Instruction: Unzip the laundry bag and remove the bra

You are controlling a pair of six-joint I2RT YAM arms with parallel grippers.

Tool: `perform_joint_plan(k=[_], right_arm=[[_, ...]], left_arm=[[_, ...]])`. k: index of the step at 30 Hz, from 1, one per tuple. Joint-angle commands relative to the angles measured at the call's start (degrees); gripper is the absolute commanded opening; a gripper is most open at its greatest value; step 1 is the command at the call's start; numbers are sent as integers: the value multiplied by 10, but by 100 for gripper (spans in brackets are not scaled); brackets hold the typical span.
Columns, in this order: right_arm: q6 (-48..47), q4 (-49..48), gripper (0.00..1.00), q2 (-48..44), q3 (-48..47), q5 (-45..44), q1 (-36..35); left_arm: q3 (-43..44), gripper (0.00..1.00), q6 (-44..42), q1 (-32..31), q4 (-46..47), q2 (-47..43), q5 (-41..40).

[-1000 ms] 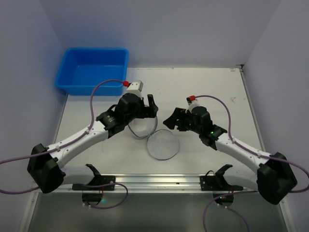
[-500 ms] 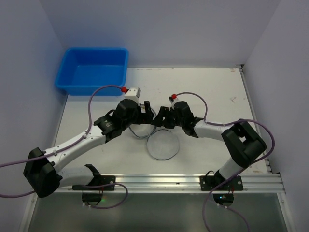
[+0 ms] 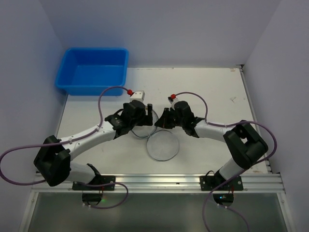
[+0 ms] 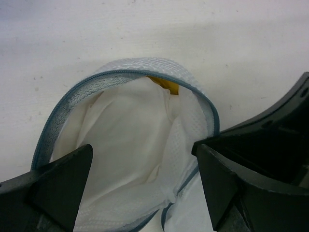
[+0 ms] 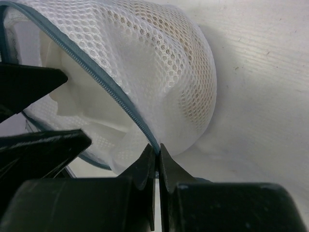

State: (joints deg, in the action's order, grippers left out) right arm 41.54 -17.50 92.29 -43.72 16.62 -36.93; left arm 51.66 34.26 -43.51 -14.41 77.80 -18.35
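Note:
The laundry bag [image 3: 147, 128] lies unzipped at mid-table, its round lid [image 3: 163, 145] flopped flat toward the near side. In the left wrist view the bag [image 4: 72, 96] gapes, blue-grey zipper rim around smooth white cloth [image 4: 130, 130], apparently the bra, with a tan bit [image 4: 166, 85] at the far rim. My left gripper [image 4: 145, 169] is open, its fingers straddling the bag's mouth. My right gripper [image 5: 157, 149] is shut on the bag's zipper rim [image 5: 120, 99], pinching it at the tips. Both grippers meet at the bag from either side, left gripper [image 3: 149, 116] and right gripper [image 3: 163, 121].
A blue plastic tub [image 3: 91, 70] stands at the back left corner. Purple cables loop off both arms. White walls close in the table on the left, back and right. The arms' base rail [image 3: 154, 181] runs along the near edge.
My right arm folded in toward the bag and its gripper went from open to shut on the zipper rim. My left gripper came down over the bag's mouth, still open.

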Motion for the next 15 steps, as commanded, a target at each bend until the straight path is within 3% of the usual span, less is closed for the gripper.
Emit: perform_joint_plan(k=[1,10,15], right_arm=[[-24,32,0,-37,-10,3,-3],[-48,91,0,-55,-37,10,-11],[-63,116,0,-60,-53,-9,-31]], left_arm=[[24,93,-23,1,11,12,-65],[37,95,-48,1,13,34,-124],[60,96,-39,1,4,82,-113]])
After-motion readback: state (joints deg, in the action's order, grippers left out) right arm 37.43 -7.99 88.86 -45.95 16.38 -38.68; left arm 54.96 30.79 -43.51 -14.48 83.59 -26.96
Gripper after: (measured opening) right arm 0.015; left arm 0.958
